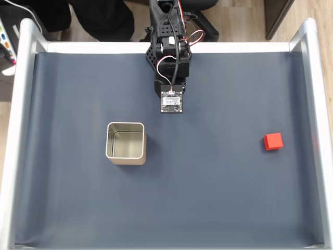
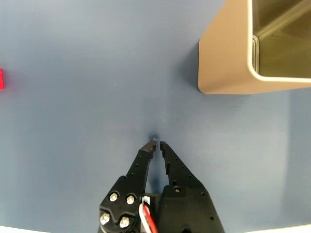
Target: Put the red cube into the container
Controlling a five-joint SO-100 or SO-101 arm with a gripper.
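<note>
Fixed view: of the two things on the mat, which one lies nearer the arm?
The container, the open silver tin left of centre. The red cube sits far out near the right rail, clearly farther from the gripper.

There was one red cube on the dark mat, and one container. One arm stood at the far edge, carrying one gripper

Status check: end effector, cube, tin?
End effector shut, holding nothing. Red cube on mat, far right in fixed view. Tin empty. Nothing between them.
</note>
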